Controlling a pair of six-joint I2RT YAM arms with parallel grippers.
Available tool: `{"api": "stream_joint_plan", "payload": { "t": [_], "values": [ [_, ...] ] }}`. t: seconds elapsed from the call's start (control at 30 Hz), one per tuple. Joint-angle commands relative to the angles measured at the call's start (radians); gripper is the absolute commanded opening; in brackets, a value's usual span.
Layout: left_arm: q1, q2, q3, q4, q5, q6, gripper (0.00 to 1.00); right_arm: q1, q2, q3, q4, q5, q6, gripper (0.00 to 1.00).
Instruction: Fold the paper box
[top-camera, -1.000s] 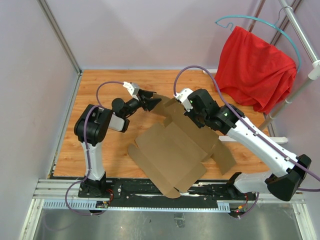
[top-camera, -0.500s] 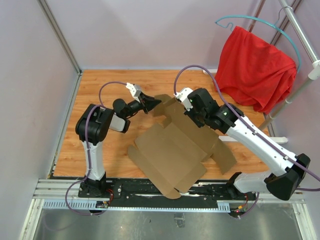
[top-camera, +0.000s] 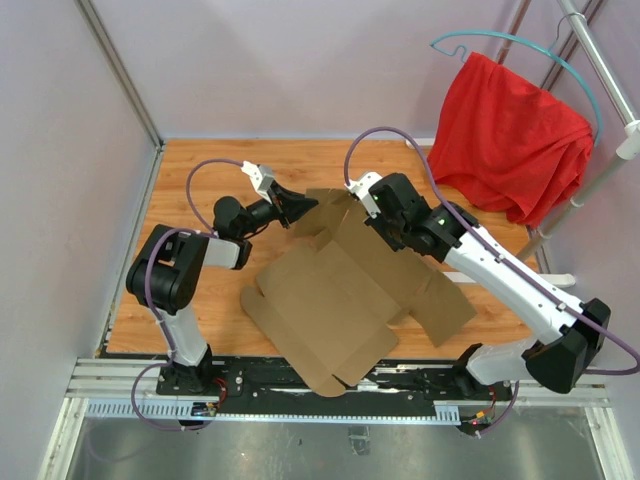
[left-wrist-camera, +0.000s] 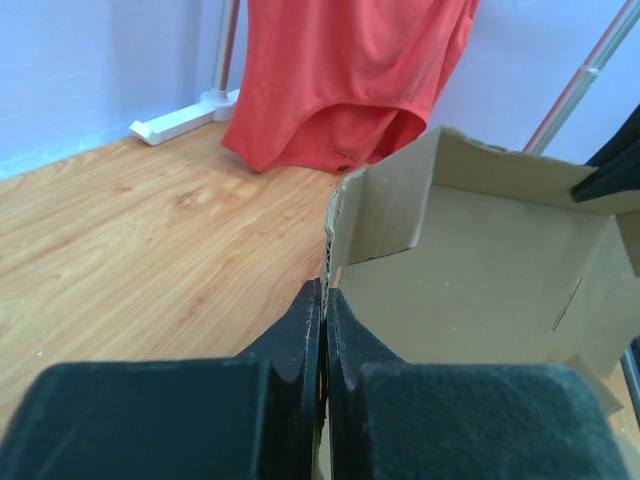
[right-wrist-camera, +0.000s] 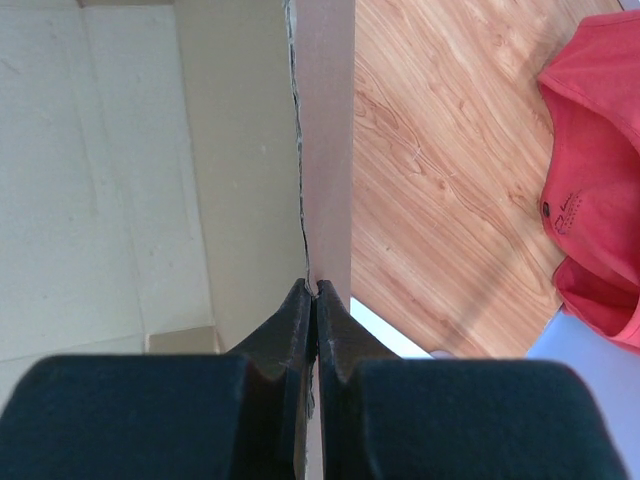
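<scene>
Left gripper (left-wrist-camera: 324, 292) is pressed together on a raised flap edge of the plain brown die-cut cardboard paper box (top-camera: 335, 290), and right gripper (right-wrist-camera: 312, 290) pinches the neighbouring wall. Light and stiff but easily creased, the sheet looks best held at flap edges beside creases. It lies from the middle of the wooden counter (top-camera: 200, 170) to the near edge, with its far flaps lifted.

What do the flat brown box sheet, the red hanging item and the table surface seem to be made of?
The brown box sheet looks like matte corrugated cardboard; its cut edge looks fluted. The red hanging item seems to be soft fabric, draping in folds. The table surface looks like wood or wood-print laminate, with visible grain.
</scene>
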Motion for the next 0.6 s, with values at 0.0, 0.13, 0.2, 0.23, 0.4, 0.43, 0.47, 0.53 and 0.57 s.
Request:
{"api": "stream_joint_plan", "payload": {
  "t": [0.0, 0.13, 0.2, 0.23, 0.4, 0.43, 0.47, 0.53, 0.57],
  "values": [
    [-0.009, -0.074, -0.027, 0.008, -0.029, -0.025, 0.0, -0.005, 0.042, 0.008, -0.036, -0.021, 0.047, 0.01],
    [-0.02, -0.099, -0.065, 0.013, -0.071, -0.011, 0.0, 0.004, 0.06, 0.011, -0.042, -0.014, 0.062, 0.01],
    [-0.019, -0.104, -0.071, 0.013, -0.075, -0.028, 0.0, 0.008, 0.063, 0.011, -0.043, -0.017, 0.064, 0.01],
    [-0.02, -0.106, -0.072, 0.015, -0.072, -0.039, 0.0, 0.011, 0.062, 0.011, -0.043, -0.017, 0.065, 0.01],
    [-0.023, -0.15, -0.137, 0.037, -0.102, -0.047, 0.0, 0.058, 0.052, 0.011, -0.046, -0.009, 0.075, 0.01],
    [-0.023, -0.161, -0.157, 0.041, -0.109, -0.046, 0.0, 0.073, 0.052, 0.011, -0.046, -0.003, 0.076, 0.01],
    [-0.023, -0.174, -0.174, 0.042, -0.117, -0.044, 0.0, 0.09, 0.053, 0.012, -0.048, 0.01, 0.078, 0.01],
    [-0.022, -0.199, -0.211, 0.044, -0.131, -0.04, 0.0, 0.125, 0.061, 0.017, -0.06, 0.04, 0.085, 0.01],
    [-0.023, -0.211, -0.23, 0.052, -0.142, -0.039, 0.0, 0.144, 0.067, 0.019, -0.067, 0.055, 0.088, 0.01]
  ]
}}
